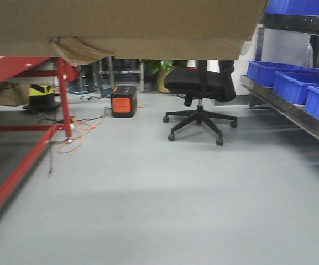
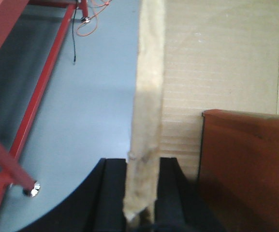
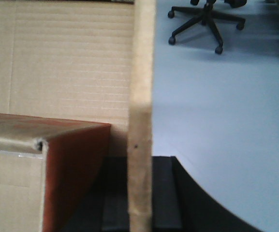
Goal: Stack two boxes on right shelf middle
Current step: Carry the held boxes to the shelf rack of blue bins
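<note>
Exterior front-facing, box (image 1: 120, 22) seemingly long axis left-right

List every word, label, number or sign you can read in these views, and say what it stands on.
No text can be read in any view.
Cardboard box: plain, no print showing.
Orange-and-black device on the floor: any marking is too blurred to read.
Yellow-and-black object: colour pattern only, no legible words.

Tan with fine horizontal ribbing on the cardboard box (image 3: 66, 63); reddish-brown on the other box (image 2: 245, 169). Plain blue bins (image 1: 292, 83), red frame (image 1: 21, 165), black chair (image 1: 200, 83), pale grey floor (image 1: 159, 210), orange cable (image 1: 79, 135).
</note>
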Robot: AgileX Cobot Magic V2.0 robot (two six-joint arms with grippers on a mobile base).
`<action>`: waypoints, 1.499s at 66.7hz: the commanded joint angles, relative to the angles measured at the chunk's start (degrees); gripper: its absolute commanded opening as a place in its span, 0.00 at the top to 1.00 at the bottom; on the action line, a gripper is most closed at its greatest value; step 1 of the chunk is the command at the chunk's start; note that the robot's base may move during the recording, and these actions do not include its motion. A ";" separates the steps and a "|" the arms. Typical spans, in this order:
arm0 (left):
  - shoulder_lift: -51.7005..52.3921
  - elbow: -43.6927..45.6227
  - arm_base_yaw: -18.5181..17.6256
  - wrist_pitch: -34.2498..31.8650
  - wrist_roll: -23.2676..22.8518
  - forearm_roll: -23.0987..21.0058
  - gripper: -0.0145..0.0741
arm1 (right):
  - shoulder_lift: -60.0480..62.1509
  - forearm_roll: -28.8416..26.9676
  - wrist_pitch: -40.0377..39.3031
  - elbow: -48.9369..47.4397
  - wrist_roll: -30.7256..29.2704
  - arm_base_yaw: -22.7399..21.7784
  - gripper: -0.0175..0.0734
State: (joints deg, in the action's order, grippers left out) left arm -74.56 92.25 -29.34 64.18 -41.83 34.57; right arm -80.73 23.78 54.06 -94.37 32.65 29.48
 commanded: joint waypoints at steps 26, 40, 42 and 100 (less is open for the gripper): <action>0.58 0.73 0.66 0.28 -0.38 3.85 0.96 | 1.00 3.02 -3.04 -0.98 -0.14 -0.47 0.99; 0.58 0.73 0.66 0.28 -0.38 3.85 0.96 | 1.00 3.02 -3.04 -0.98 -0.14 -0.47 0.99; 0.58 0.73 0.66 0.28 -0.38 3.85 0.96 | 1.00 3.02 -3.04 -0.98 -0.14 -0.47 0.99; 0.58 0.73 0.66 0.28 -0.38 3.85 0.96 | 1.00 3.02 -3.04 -0.98 -0.14 -0.47 0.99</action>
State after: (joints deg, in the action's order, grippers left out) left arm -74.56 92.25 -29.31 64.17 -41.83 35.00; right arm -80.83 23.78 53.15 -94.37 32.65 29.48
